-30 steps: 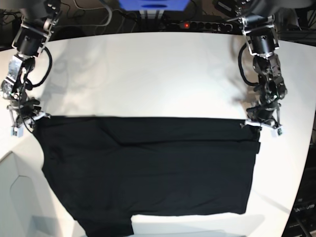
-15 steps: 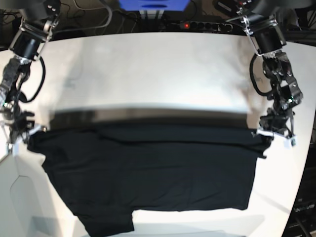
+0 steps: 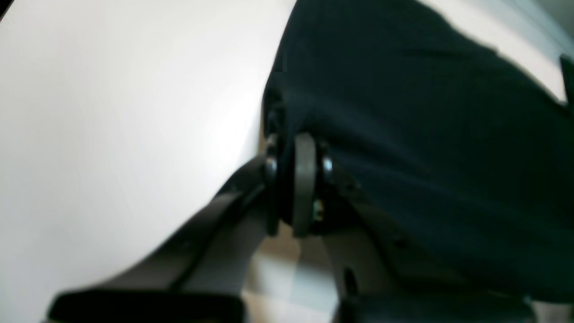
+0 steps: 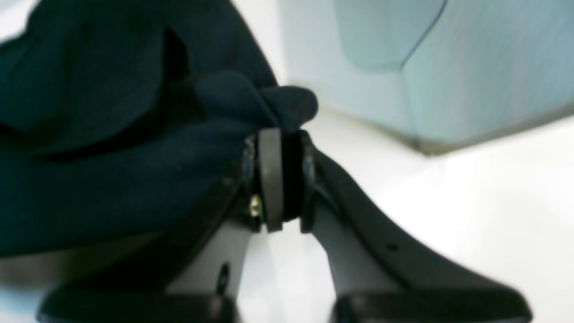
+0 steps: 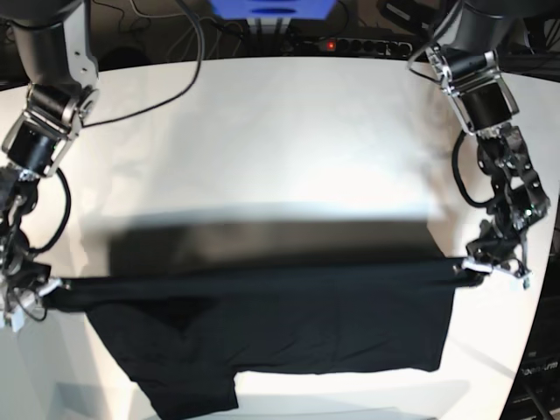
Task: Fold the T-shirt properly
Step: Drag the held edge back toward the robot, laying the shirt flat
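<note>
Black T-shirt (image 5: 280, 324) stretched as a wide band across the near half of the white table (image 5: 262, 131), top edge pulled taut in a nearly straight line from the left side of the base view to the right. Near part of the cloth lying on the table, with one sleeve-like flap hanging toward the near-left corner. No print or tag visible from this side; only plain black fabric. Soft blurred shadow on the table just beyond the taut edge.

Left gripper (image 5: 479, 267) at the right end of that edge in the base view, jaws pinched narrow on a corner of the T-shirt (image 3: 426, 134). In the left wrist view, left gripper (image 3: 298, 179) clamped tight with fabric bunched at the tips and dark cloth spreading away to the right over the pale table (image 3: 112, 134).

Right gripper (image 5: 35, 289) at the left end of the edge in the base view, low near the table's left rim, likewise closed down on cloth. In the right wrist view, right gripper (image 4: 278, 179) squeezed on a small rolled fold of the T-shirt (image 4: 112, 170), a rounded lump of fabric poking out just past the tips, remaining cloth draped off to the left. Pale surface with an angular seam behind it, too blurred to identify.

Both arms well apart, one at each end of the taut edge.
</note>
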Controlling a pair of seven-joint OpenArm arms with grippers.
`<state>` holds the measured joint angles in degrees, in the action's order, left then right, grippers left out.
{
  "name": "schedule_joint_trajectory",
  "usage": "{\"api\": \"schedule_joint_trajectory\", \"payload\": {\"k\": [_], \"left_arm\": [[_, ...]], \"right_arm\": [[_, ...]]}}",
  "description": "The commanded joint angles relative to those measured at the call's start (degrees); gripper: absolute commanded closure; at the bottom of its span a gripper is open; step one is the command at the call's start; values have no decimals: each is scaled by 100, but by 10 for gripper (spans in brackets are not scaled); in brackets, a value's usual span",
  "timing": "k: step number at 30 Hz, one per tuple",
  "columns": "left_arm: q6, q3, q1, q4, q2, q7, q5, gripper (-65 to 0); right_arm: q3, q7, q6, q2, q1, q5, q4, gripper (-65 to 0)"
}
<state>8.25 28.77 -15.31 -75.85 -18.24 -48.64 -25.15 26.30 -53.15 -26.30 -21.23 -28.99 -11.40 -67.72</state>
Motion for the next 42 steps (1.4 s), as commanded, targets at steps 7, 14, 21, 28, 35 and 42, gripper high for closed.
{"api": "schedule_joint_trajectory", "payload": {"k": [7, 14, 21, 28, 35, 42], "left_arm": [[-38, 72, 296, -120, -123, 165, 31, -1], [-29, 90, 375, -129, -132, 121, 22, -1], [-29, 90, 841, -340, -185, 165, -13, -1], [-29, 90, 1632, -1412, -167, 165, -13, -1], [-29, 520, 2713, -2045, 105, 174, -13, -1], [-21, 1356, 3601, -2582, 633, 113, -13, -1]], "right_arm": [[82, 255, 41, -211, -305, -166, -107, 0], [134, 290, 41, -175, 91, -403, -538, 0], [354, 317, 41, -140, 1225, -403, -1417, 0], [583, 317, 41, -140, 2086, -385, -1803, 0], [952, 317, 41, -8, 3053, -394, -2313, 0], [952, 317, 41, 71, 4152, -385, -3096, 0]]}}
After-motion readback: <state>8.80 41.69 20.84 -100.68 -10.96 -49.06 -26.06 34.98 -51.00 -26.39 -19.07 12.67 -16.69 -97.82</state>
